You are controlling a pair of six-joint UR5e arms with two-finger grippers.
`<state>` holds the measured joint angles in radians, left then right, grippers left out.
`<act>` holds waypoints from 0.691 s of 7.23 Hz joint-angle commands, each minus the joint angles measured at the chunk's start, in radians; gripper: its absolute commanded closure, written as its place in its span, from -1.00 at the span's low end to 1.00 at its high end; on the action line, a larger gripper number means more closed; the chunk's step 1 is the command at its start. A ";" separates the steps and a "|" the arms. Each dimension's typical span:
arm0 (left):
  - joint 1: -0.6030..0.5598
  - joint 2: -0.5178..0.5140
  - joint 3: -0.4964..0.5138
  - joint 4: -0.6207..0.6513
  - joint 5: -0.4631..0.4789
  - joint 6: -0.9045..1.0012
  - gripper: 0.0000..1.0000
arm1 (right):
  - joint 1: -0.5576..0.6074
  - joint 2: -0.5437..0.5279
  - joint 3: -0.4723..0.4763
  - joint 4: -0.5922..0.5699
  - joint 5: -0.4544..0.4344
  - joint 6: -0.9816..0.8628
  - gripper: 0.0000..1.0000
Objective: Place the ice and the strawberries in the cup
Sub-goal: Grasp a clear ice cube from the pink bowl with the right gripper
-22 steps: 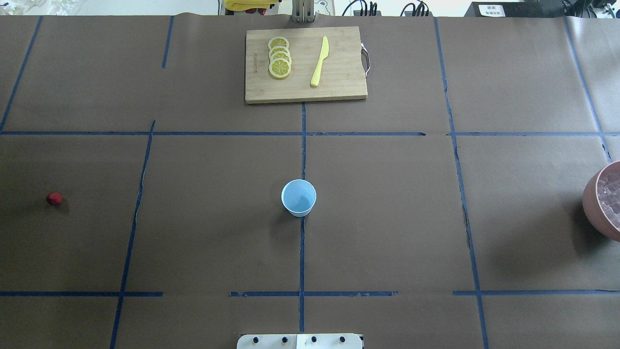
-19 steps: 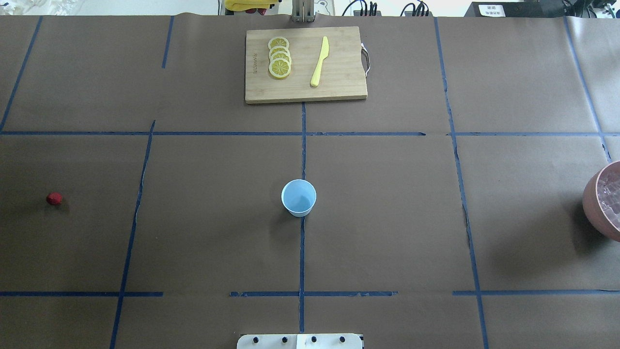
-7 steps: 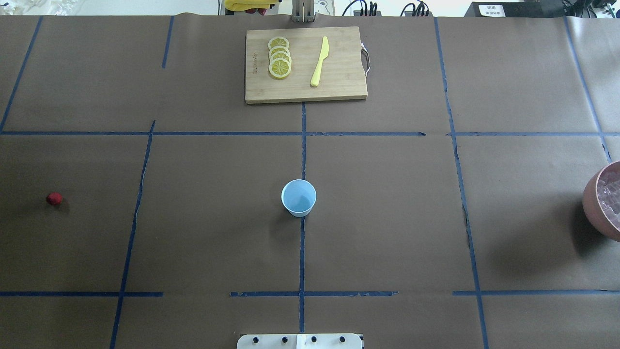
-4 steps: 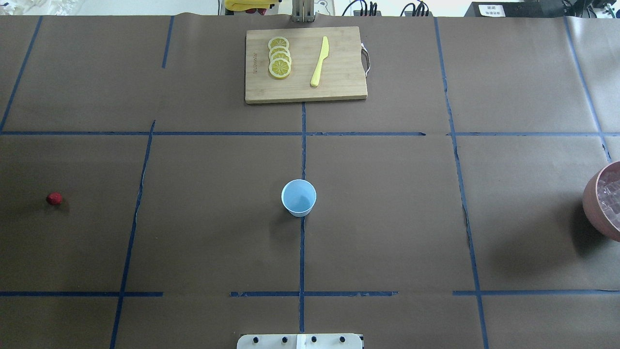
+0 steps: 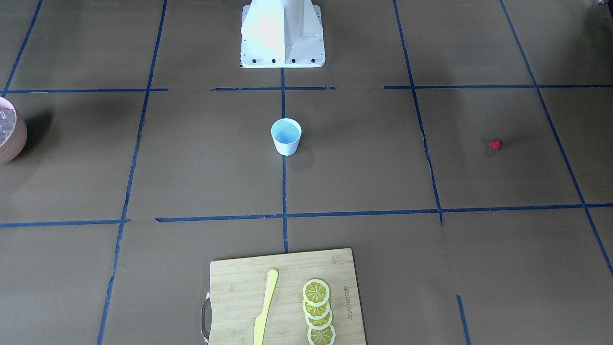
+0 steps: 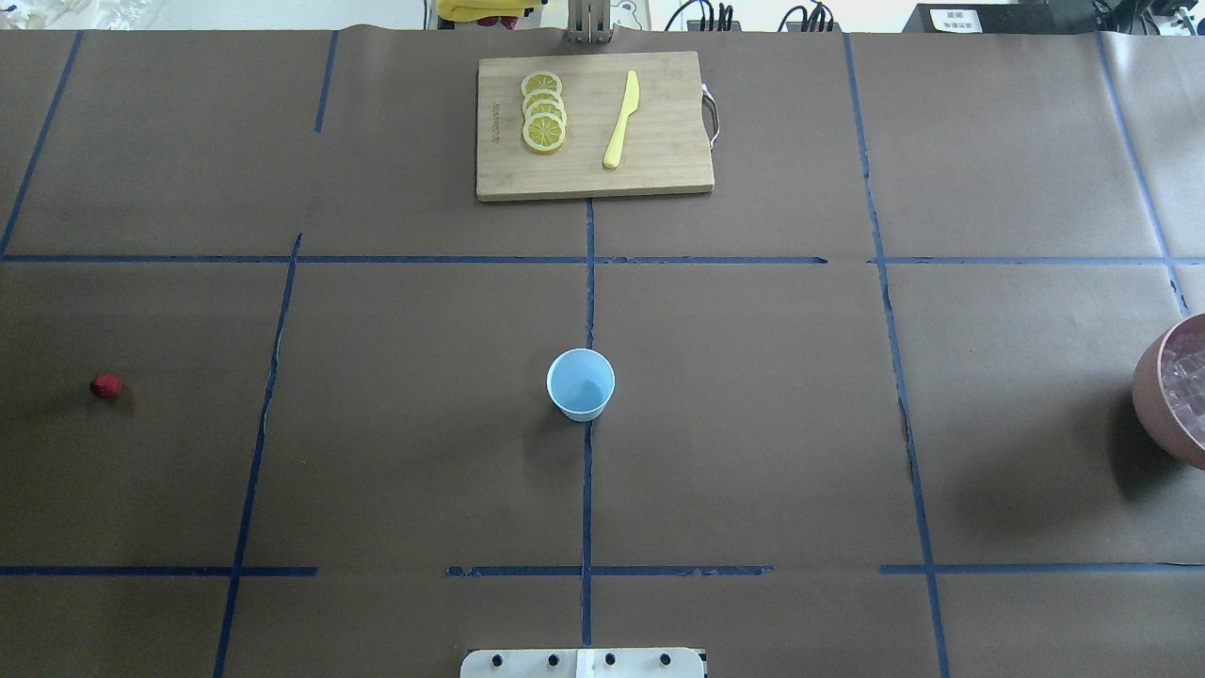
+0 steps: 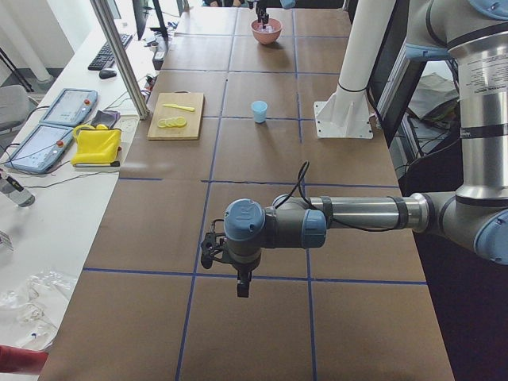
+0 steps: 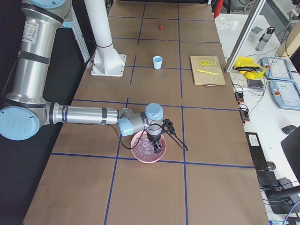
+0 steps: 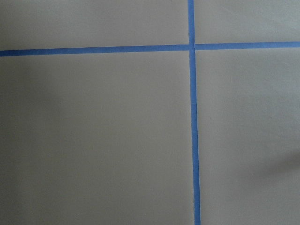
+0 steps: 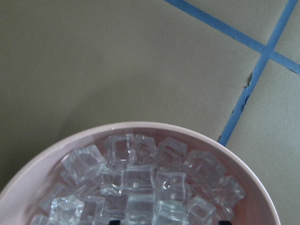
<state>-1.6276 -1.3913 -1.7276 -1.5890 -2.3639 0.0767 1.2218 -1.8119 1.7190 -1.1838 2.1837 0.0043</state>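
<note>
On the table (image 6: 753,424), far from cup (image 6: 581,383), right gripper (image 8: 158,148) hangs spread over ice (image 10: 136,180) in bowl (image 10: 255,187); left gripper (image 7: 244,287) unclear.

I can read no text at this moment. The cutting board (image 6: 668,174) bears a small printed mark along one short edge, too fine for me to make out. The white label (image 6: 953,16) on the dark box beyond the table is likewise illegible.
</note>
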 commanded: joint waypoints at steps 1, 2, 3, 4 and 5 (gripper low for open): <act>0.000 0.000 0.000 0.000 0.000 0.000 -1.00 | -0.008 0.002 -0.004 -0.002 -0.013 -0.003 -0.31; 0.000 0.000 0.000 0.001 0.000 0.000 -1.00 | -0.011 0.002 -0.007 -0.002 -0.013 -0.003 -0.11; 0.000 0.000 -0.001 0.001 0.000 0.000 -1.00 | -0.018 0.000 -0.007 -0.002 -0.012 -0.003 -0.03; 0.000 0.000 -0.001 0.000 0.000 0.000 -1.00 | -0.018 -0.001 -0.007 -0.002 -0.012 -0.006 -0.03; 0.000 0.000 -0.003 0.000 0.000 0.000 -1.00 | -0.016 -0.006 -0.007 -0.002 -0.012 -0.010 0.05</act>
<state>-1.6276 -1.3913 -1.7291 -1.5887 -2.3639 0.0767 1.2056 -1.8136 1.7121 -1.1858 2.1720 -0.0016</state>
